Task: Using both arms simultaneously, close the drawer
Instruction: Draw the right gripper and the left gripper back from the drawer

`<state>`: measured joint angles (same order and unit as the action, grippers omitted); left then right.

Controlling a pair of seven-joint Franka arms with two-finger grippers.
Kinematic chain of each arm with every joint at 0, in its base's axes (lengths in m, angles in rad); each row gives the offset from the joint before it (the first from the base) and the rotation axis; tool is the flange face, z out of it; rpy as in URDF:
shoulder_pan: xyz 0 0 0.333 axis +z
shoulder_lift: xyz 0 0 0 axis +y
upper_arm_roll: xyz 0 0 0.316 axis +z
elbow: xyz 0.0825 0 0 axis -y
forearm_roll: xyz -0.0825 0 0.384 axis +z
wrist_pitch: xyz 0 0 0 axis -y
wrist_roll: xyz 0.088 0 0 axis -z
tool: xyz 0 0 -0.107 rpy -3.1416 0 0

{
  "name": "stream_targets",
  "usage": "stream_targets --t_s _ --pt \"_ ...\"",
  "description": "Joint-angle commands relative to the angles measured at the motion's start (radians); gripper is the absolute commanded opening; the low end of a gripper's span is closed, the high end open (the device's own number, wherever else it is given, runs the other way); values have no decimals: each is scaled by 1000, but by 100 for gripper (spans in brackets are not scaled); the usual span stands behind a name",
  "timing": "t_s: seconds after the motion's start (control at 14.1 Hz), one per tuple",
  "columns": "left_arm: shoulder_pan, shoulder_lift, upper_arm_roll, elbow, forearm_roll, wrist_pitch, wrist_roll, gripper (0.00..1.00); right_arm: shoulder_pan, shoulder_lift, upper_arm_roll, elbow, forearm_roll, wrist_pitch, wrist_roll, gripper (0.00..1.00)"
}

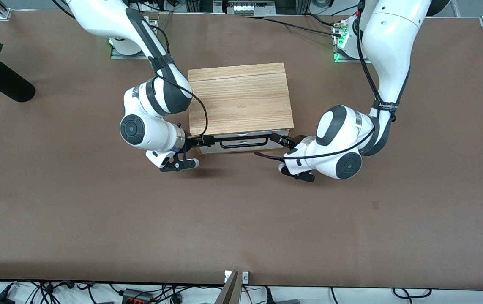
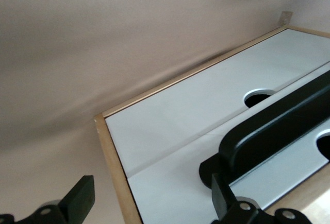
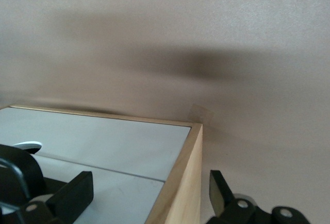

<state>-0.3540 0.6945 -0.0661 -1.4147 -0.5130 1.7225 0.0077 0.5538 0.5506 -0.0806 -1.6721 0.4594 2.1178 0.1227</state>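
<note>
Both end effectors, left [image 1: 276,137] and right [image 1: 204,140], straddled my drawer [image 1: 241,145] corners, fingers apart; uneven pushing risked jamming.

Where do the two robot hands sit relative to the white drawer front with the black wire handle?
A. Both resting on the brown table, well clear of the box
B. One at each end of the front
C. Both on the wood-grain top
B: the left hand and right hand flank the black wire handle on the white drawer front.
</note>
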Motion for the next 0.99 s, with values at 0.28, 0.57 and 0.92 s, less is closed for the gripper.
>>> stream_targets --t_s 0.28,0.57,0.92 --pt "7 -18 5 -6 -29 -3 0 100 8 -98 -62 1 -60 -39 5 100" --pt "35 -20 17 63 -19 -1 -2 100 0 -110 -116 179 -203 -235 3 100" --pt "130 -29 22 158 -3 -11 6 100 1 -112 -260 397 -280 -548 0 100"
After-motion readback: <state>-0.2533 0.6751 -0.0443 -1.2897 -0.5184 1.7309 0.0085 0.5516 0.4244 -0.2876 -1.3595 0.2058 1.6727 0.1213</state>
